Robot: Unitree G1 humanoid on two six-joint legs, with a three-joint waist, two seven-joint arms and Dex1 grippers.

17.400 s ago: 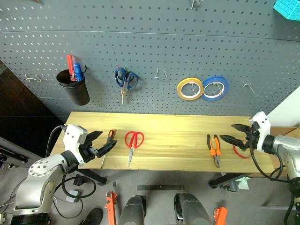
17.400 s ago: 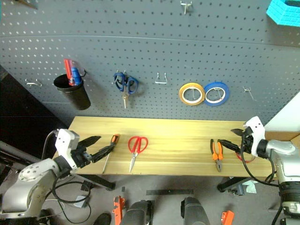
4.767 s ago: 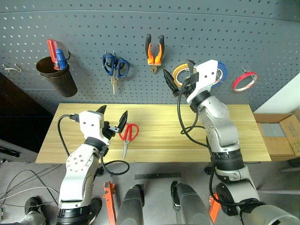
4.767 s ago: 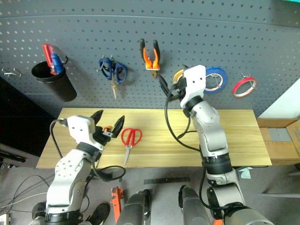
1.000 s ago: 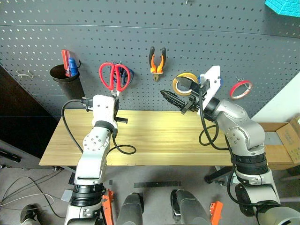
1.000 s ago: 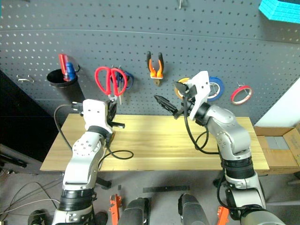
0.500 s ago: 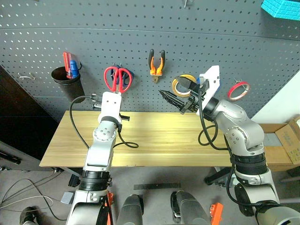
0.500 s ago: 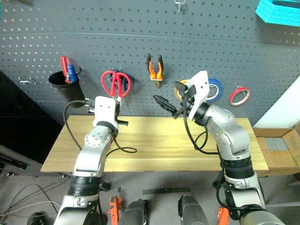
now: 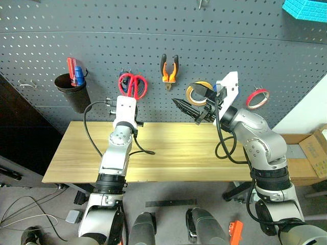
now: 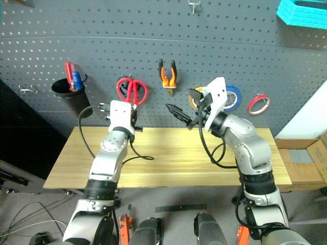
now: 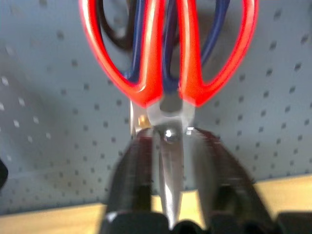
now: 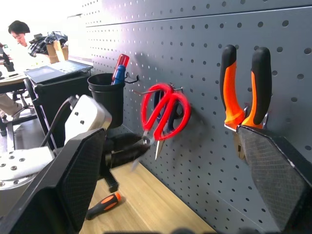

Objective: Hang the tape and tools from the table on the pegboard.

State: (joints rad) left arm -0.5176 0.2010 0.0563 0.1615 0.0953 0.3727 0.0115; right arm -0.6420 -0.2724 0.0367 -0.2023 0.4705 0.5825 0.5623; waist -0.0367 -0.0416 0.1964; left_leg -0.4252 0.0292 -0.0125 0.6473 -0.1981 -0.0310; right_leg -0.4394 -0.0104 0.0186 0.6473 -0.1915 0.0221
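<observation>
— Scissors (image 9: 133, 84) with red handles hang on the pegboard (image 9: 214, 41), as we see from the head; our left gripper (image 9: 125, 98) is right beneath them. What do we get closer in?

— From the left wrist we see the steel blades (image 11: 170, 175) running down between our two fingers (image 11: 134, 180), which stand a little apart on either side; whether they press the blades we cannot tell. Blue handles (image 11: 168, 63) sit behind the red ones.

— And our right gripper (image 9: 190, 100)?

— Spread wide, holding nothing, near the yellow roll (image 9: 196, 94). Its wrist camera shows a small orange-and-black tool (image 12: 103, 205) lying on the table (image 12: 156, 209) below the scissors.

— Everything else?

— Pliers (image 9: 169, 68) and the red tape (image 9: 257, 97) hang on the pegboard; a black cup (image 9: 71, 92) hangs left of the scissors.
</observation>
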